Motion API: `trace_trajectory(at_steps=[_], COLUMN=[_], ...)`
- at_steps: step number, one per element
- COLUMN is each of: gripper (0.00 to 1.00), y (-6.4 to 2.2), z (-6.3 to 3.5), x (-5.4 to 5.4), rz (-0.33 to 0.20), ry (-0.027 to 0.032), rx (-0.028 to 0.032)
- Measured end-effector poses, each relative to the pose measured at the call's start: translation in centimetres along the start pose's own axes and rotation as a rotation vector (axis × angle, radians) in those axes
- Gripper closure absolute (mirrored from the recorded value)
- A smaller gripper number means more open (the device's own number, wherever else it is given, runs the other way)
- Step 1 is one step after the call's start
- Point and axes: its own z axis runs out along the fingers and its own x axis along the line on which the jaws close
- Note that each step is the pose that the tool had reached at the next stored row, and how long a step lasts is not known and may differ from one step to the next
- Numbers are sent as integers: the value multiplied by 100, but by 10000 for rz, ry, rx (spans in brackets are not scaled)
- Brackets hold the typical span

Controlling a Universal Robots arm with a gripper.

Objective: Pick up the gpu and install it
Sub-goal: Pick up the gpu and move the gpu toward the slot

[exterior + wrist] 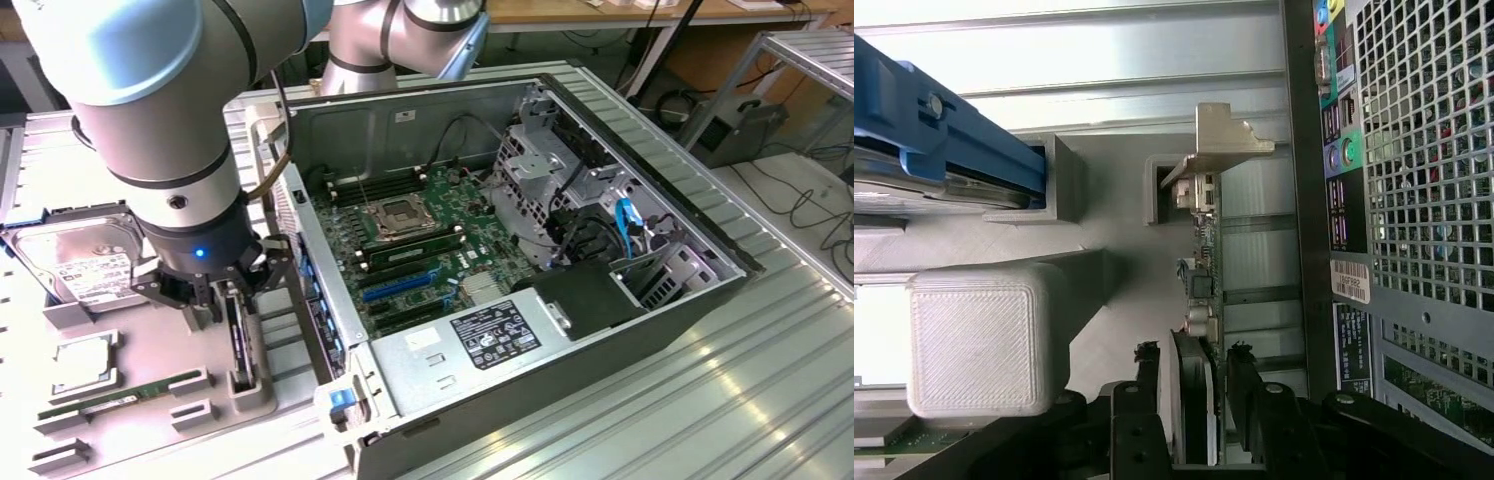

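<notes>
Grasp step: tool straddling the gpu, no lift yet

Tool (230, 305) has its jaws apart, one dark finger on each side of the gpu (242, 345), not clamped as far as I can judge. The slim black card stands on edge in a slot of the matte grey printed holder (160, 420), just beside the open PC case (667, 300) on the exterior view's left. A firm hold calls for squeezing squarely on its flat faces. Ribbed metal worktop (747, 400).
</notes>
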Motion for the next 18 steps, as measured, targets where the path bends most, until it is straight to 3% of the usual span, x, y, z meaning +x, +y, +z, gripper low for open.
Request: trace_trajectory(at_steps=[2, 13, 15, 18], gripper=[71, 71, 64, 64], y=[0, 0, 0, 0], z=[0, 1, 1, -1], x=[0, 0, 0, 0], rz=[0, 0, 0, 0], ry=[1, -1, -1, 0], rx=[1, -1, -2, 2])
